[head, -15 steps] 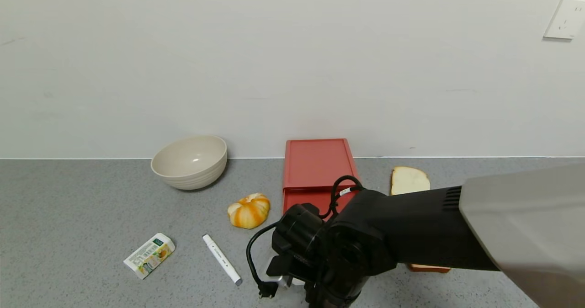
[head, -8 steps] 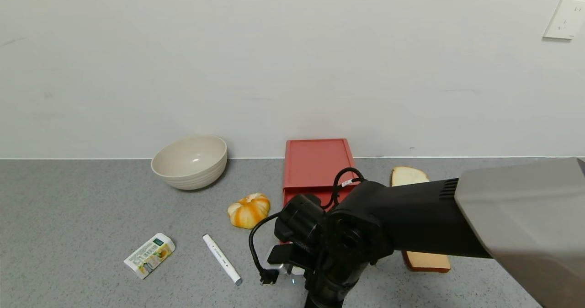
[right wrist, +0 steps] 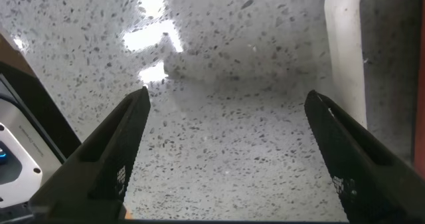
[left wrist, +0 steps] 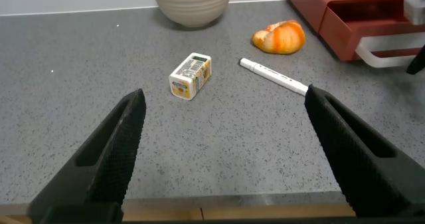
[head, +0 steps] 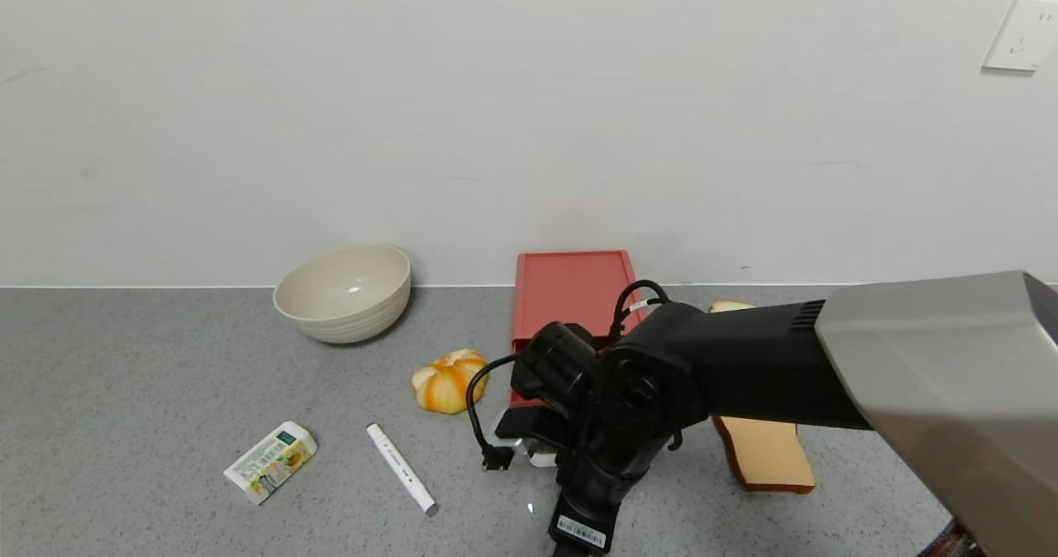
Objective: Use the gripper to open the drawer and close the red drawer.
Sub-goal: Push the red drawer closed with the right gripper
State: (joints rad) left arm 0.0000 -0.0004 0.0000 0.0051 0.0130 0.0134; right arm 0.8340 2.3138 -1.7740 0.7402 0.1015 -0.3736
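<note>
The salmon-red drawer case stands against the wall, and its tray sticks out a little in the left wrist view. The white loop handle lies at the tray's front and also shows in the left wrist view. My right gripper points down at the table just in front of the handle, its fingers hidden under the wrist in the head view. In the right wrist view it is open and empty over grey table, with the handle beside one finger. My left gripper is open and empty near the table's front edge.
A beige bowl stands at the back left. An orange pumpkin, a white pen and a small box lie left of the drawer. One bread slice lies right of the arm and another behind it.
My right gripper has moved toward the wall, closer to the drawer case. The white handle has moved the same way and less of the tray shows. More of the near bread slice shows.
</note>
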